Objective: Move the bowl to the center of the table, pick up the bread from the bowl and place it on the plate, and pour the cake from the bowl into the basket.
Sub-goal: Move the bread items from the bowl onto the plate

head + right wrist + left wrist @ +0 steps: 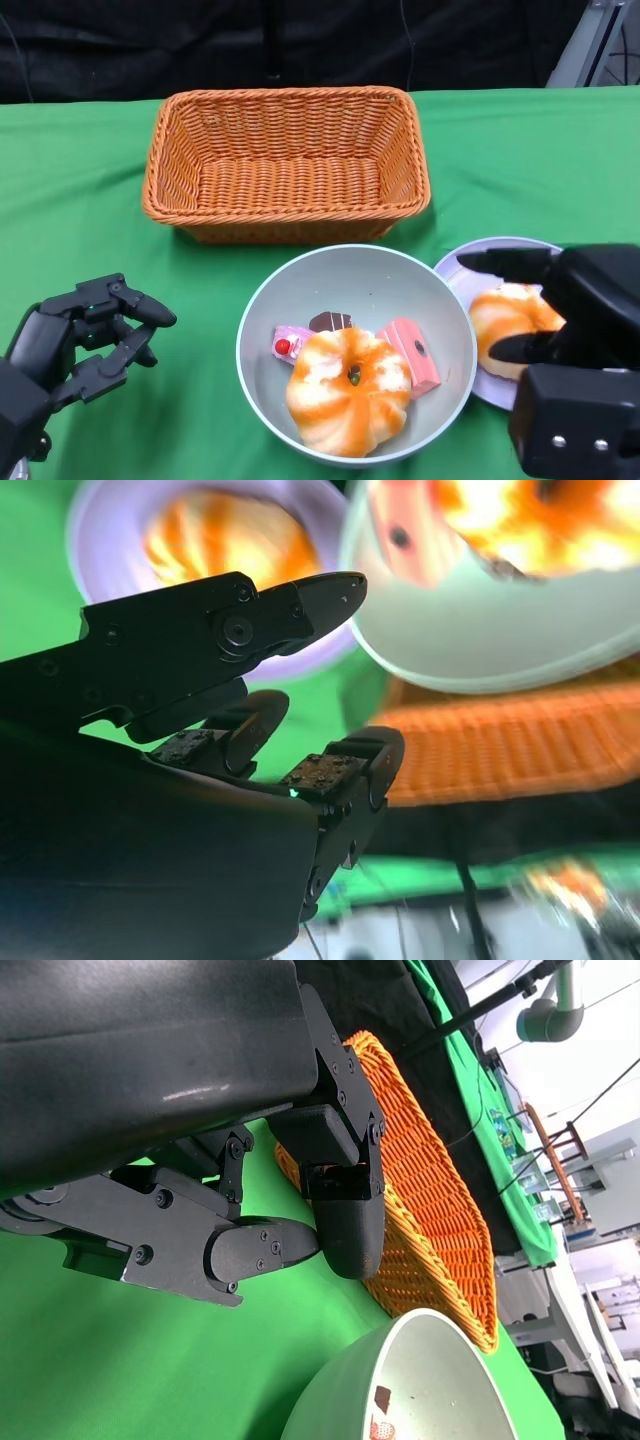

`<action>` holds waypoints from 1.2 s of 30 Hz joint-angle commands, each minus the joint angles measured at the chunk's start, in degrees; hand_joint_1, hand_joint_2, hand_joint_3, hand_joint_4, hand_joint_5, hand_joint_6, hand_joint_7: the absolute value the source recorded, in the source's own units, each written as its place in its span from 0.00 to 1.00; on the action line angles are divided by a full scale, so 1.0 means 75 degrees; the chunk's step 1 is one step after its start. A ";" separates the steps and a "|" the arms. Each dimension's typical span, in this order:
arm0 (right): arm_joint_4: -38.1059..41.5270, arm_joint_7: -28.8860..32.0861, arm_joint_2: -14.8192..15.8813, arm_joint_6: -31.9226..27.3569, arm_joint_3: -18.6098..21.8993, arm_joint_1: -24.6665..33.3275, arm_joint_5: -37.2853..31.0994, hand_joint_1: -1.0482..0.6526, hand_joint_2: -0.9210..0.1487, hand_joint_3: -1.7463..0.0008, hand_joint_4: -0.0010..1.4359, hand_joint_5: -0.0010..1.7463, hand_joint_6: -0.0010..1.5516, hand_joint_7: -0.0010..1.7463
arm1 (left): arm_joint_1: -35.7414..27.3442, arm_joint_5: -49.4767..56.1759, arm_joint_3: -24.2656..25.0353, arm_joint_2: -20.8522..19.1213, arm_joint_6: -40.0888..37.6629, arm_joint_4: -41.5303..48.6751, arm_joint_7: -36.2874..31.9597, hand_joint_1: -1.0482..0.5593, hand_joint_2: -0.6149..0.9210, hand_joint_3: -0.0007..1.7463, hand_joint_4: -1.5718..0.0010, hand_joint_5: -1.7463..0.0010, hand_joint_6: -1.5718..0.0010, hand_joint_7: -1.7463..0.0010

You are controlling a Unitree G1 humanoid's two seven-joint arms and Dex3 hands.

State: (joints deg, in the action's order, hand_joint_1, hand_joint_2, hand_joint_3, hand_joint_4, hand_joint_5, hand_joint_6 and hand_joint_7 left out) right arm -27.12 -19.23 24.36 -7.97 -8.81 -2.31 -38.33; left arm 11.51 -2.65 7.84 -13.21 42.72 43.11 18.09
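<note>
The pale green bowl (pixel 350 275) stands at the table's front centre. In it lie an orange-and-white bread (pixel 348 390), pink cake pieces (pixel 415 355) and a small chocolate piece (pixel 329 321). Right of it, a lilac plate (pixel 470 275) carries a second orange bread (pixel 505 315). My right hand (pixel 580 310) hovers over the plate with its fingers spread on either side of that bread. In the right wrist view the hand (pixel 250 710) holds nothing, and the bread (pixel 220 545) lies on the plate (pixel 85 530) beyond it. My left hand (pixel 90 335) is shut and empty at the front left.
The orange wicker basket (pixel 180 170) stands empty behind the bowl, close to its far rim. The left wrist view shows the basket (pixel 420 1210) and bowl (pixel 430 1370) past my left hand (pixel 280 1190). Green cloth covers the table; a dark backdrop lies behind it.
</note>
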 commanded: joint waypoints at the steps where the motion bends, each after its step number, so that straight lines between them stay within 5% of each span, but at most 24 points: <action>1: -0.0233 0.0166 0.0005 0.0186 0.0240 0.0168 0.0205 0.33 0.04 1.00 0.58 0.05 0.42 0.03 | 0.0013 -0.0035 0.0035 -0.0161 -0.0012 -0.0004 -0.0052 0.56 0.93 0.32 0.50 0.18 0.48 0.39; 16: -0.0541 0.0197 -0.0050 0.0394 0.0379 0.0354 0.0485 0.34 0.05 1.00 0.61 0.03 0.44 0.01 | 0.0052 -0.0091 0.0058 -0.0158 0.0043 0.0078 -0.0012 0.56 0.92 0.35 0.49 0.18 0.47 0.39; 19: -0.0562 -0.0508 -0.0140 0.0897 0.0001 -0.0070 0.1864 0.30 0.05 1.00 0.58 0.01 0.40 0.00 | 0.0090 -0.0049 0.0042 -0.0170 0.0022 0.0143 -0.0031 0.55 0.92 0.35 0.50 0.19 0.48 0.39; 22: -0.0119 -0.0692 -0.0087 0.1351 -0.0293 -0.0445 0.2148 0.26 0.06 1.00 0.56 0.00 0.39 0.00 | 0.0090 -0.0035 0.0033 -0.0159 0.0069 0.0169 -0.0052 0.56 0.92 0.35 0.50 0.19 0.48 0.40; 36: 0.1173 -0.0293 -0.0196 0.2044 -0.1070 -0.1021 0.1196 0.23 0.05 1.00 0.49 0.00 0.39 0.00 | 0.0086 -0.0093 0.0034 -0.0171 -0.0024 0.0111 -0.0040 0.55 0.92 0.33 0.50 0.19 0.48 0.40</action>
State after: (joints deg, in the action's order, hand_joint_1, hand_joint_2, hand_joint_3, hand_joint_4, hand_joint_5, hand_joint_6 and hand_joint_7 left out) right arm -19.47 -22.36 22.84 6.37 -16.64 -9.03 -29.22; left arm 12.25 -2.64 7.69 -13.41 42.74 43.84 17.67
